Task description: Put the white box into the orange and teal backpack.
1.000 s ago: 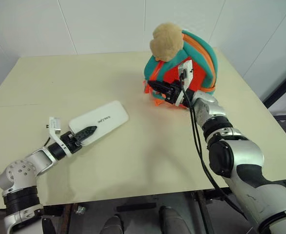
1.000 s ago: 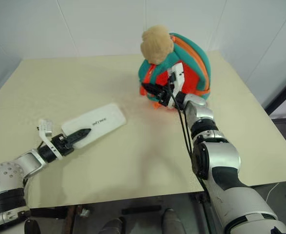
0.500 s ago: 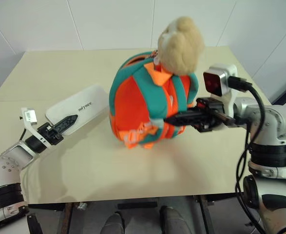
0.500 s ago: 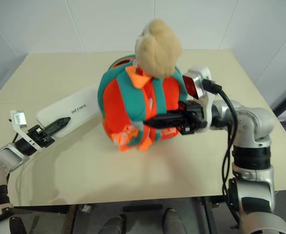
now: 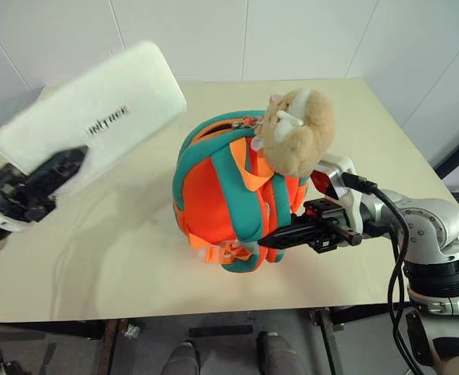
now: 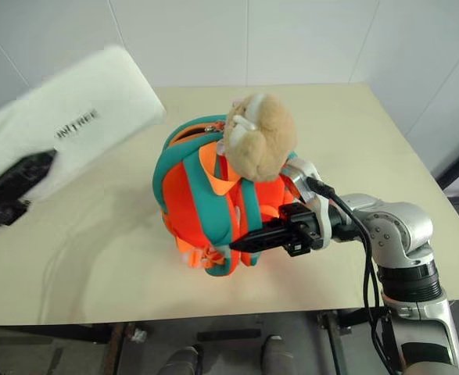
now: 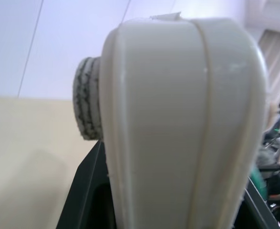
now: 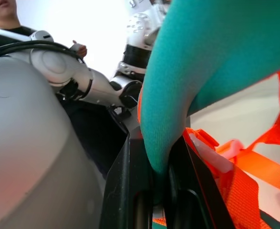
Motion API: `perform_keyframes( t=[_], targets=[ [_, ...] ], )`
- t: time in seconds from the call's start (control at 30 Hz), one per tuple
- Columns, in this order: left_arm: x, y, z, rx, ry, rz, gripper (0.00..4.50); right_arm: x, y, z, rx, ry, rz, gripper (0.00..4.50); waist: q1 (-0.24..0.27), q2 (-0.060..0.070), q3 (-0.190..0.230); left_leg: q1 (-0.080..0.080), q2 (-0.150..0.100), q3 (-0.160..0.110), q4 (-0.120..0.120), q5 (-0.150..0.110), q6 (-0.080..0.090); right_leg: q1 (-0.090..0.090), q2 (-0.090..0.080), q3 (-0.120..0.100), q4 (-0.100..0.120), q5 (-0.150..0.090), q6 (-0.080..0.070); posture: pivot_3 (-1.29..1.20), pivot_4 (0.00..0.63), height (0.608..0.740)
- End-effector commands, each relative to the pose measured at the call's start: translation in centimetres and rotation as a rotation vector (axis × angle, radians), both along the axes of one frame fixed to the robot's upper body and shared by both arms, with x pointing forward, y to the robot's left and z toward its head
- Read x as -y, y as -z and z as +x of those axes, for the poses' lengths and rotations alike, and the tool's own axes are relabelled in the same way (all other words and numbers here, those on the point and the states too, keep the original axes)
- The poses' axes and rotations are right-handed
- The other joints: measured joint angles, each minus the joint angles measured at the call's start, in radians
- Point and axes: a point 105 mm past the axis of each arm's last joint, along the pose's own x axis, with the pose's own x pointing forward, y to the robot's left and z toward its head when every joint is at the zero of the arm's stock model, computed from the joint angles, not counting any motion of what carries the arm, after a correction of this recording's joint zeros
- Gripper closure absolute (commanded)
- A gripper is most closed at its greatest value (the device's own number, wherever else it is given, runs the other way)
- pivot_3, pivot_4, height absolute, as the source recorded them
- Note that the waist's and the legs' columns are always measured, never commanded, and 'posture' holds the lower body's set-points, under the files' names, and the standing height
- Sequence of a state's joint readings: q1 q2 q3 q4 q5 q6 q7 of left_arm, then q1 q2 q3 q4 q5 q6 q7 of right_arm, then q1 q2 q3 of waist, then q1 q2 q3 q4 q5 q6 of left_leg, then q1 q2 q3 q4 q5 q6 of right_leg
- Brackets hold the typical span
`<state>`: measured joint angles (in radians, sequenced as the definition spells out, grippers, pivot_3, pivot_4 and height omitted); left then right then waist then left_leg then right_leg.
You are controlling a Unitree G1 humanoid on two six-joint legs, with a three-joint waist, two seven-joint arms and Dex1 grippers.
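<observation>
The box (image 5: 96,109), white with small dark lettering on its top, is held up off the table (image 5: 120,258) at the robot's left, tilted so its far end rises toward the wall. The left gripper (image 5: 37,183) clamps its near end, one black finger lying across the top face; the left wrist view looks along the box's narrow rounded edge (image 7: 178,124) with black fingers on either side of it. The backpack (image 5: 229,195) stands upright near the middle of the table, orange with teal trim and teal straps facing the near edge, orange buckles (image 5: 217,251) hanging at its base. A tan plush toy (image 5: 298,129) hangs at its top right shoulder. The zipper along the top of the pack shows a narrow gap; whether the pack is open wide enough cannot be told. The right gripper (image 5: 280,237) reaches in level from the right, its fingers pressed together on a teal strap (image 8: 178,81) low on the pack; the right wrist view shows the strap pinched between them. A person's hand (image 8: 77,47) shows in the background of that view. Box and backpack are apart, the box above and to the left of the pack.
</observation>
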<state>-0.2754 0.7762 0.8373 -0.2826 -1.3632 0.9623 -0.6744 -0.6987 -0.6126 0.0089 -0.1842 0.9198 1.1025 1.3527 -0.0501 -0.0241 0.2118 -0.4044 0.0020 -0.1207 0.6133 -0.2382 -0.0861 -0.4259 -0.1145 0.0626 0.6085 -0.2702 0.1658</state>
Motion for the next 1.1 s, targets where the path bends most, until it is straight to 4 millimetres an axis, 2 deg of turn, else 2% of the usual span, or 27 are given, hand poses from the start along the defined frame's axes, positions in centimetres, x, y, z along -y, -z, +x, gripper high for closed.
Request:
perform_keyframes(
  t=[0.03, 0.17, 0.3, 0.57, 0.67, 0.73, 0.83, 0.9, 1.0, 1.1],
  targets=[
    [1.8, -0.7, -1.9, 0.03, 0.08, 0.049, 3.07, -0.2, -0.4, 0.3, 0.034, -0.01, 0.009, 4.48, 0.0, 0.0, 0.0, 0.0, 0.0, 0.0, 0.0, 0.0, 0.0, 0.0, 0.0, 0.0, 0.0, 0.0, 0.0, 0.0, 0.15, 0.74],
    [2.6, 0.7, -1.8, -0.021, 0.094, 0.126, 3.07, -0.6, -0.3, 0.6, 0.039, -0.018, 0.014, 4.48, 0.0, 0.0, 0.0, 0.0, 0.0, 0.0, 0.0, 0.0, 0.0, 0.0, 0.0, 0.0, 0.0, 0.0, 0.0, 0.0, 0.15, 0.74],
    [1.8, 1.6, -0.8, -0.033, 0.042, 0.178, 3.07, -0.8, -0.4, 0.7, 0.043, -0.025, 0.019, 4.48, 0.0, 0.0, 0.0, 0.0, 0.0, 0.0, 0.0, 0.0, 0.0, 0.0, 0.001, 0.0, 0.0, 0.0, -0.001, 0.0, 0.15, 0.74],
    [0.4, 1.0, 1.7, 0.019, -0.021, 0.268, 3.07, -0.4, -0.4, 0.6, 0.043, -0.034, 0.009, 4.48, 0.002, 0.0, 0.0, 0.0, 0.0, 0.0, 0.0, 0.0, 0.0, 0.0, 0.001, 0.0, 0.0, -0.001, -0.003, 0.0, 0.15, 0.74],
    [0.4, 1.2, 1.9, 0.005, 0.019, 0.321, 3.07, -0.3, -0.2, 0.5, 0.04, -0.034, 0.001, 4.48, 0.004, 0.0, 0.0, 0.0, 0.0, 0.0, -0.001, 0.0, 0.0, 0.0, 0.001, 0.0, -0.001, 0.0, -0.002, 0.0, 0.15, 0.74],
    [0.5, 1.5, 1.9, -0.016, 0.058, 0.374, 3.07, -0.3, -0.2, 0.5, 0.038, -0.035, 0.0, 4.48, 0.001, 0.0, 0.0, 0.0, 0.0, 0.0, -0.001, 0.0, 0.001, 0.0, 0.001, 0.0, -0.001, 0.0, -0.002, 0.0, 0.15, 0.74],
    [0.3, 2.6, 2.5, -0.042, 0.079, 0.553, 3.07, -0.3, -0.2, 0.5, 0.037, -0.04, -0.002, 4.48, 0.0, 0.0, 0.0, 0.0, 0.0, 0.0, -0.002, -0.001, 0.001, -0.001, 0.001, 0.0, -0.001, -0.001, -0.002, 0.0, 0.15, 0.74],
    [0.2, 3.1, 3.6, -0.032, 0.059, 0.668, 3.07, -0.3, -0.1, 0.5, 0.038, -0.043, -0.003, 4.48, 0.0, 0.0, 0.0, 0.0, 0.0, 0.0, -0.002, -0.001, 0.001, -0.001, 0.001, 0.0, -0.001, -0.001, -0.002, 0.0, 0.15, 0.74],
    [0.8, 2.8, 5.0, 0.015, 0.058, 0.751, 3.07, -0.4, -0.1, 0.5, 0.041, -0.046, -0.003, 4.48, 0.004, 0.0, 0.0, 0.0, 0.0, 0.0, -0.002, 0.0, 0.001, -0.001, 0.001, 0.0, -0.001, -0.001, -0.002, 0.0, 0.15, 0.74],
    [3.3, 2.4, 6.8, 0.042, 0.09, 0.803, 3.07, -0.6, -0.1, 0.5, 0.045, -0.048, 0.0, 4.48, 0.014, 0.0, 0.0, -0.001, 0.0, 0.0, -0.001, 0.0, 0.001, 0.0, 0.001, 0.0, -0.001, 0.0, 0.0, 0.0, 0.15, 0.74]
  ],
)
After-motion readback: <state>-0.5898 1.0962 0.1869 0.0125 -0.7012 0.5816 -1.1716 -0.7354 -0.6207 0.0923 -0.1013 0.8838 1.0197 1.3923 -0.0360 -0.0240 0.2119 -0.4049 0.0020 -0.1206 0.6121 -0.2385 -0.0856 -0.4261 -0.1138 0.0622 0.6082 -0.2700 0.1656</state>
